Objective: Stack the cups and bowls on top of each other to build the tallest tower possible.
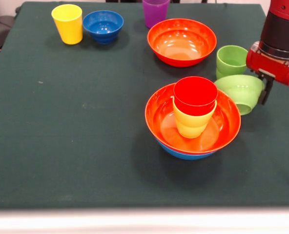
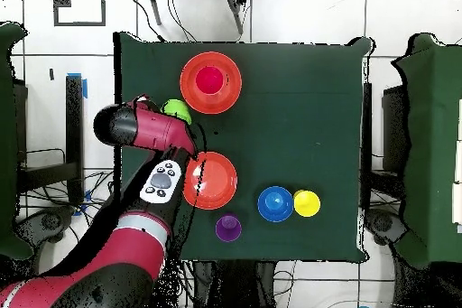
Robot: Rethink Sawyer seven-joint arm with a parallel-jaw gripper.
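On the dark green table (image 1: 76,146) the tower (image 1: 193,122) stands a little right of centre in the front view: a large light blue bowl (image 1: 186,152) at the bottom, showing only as a sliver of rim, an orange-red bowl (image 1: 159,114) nested in it, a yellow-orange cup (image 1: 192,124) upright inside that, and a red cup (image 1: 195,95) seated in the yellow-orange one, mouth up. At about two o'clock from the tower, just beside its rim, a small lime green bowl (image 1: 241,91) is tilted on its side with its foot toward the tower's side, and the gripper (image 1: 264,90) of the red and black arm (image 1: 281,34) is at the bowl's right edge; one dark finger shows against the bowl, but whether the jaws are clamped on it cannot be told from either view. A lime green cup (image 1: 231,59) stands upright just behind the tilted bowl, at about one o'clock from the tower. The second orange-red bowl (image 1: 182,41) sits alone at twelve o'clock, well apart from the tower. A purple cup (image 1: 155,10) stands at the far edge, at about eleven o'clock from that bowl. Toward ten o'clock from the tower, well apart, a small dark blue bowl (image 1: 103,26) and a yellow cup (image 1: 68,23) stand side by side, nearly touching. In the overhead view the arm covers most of the green bowl and cup.
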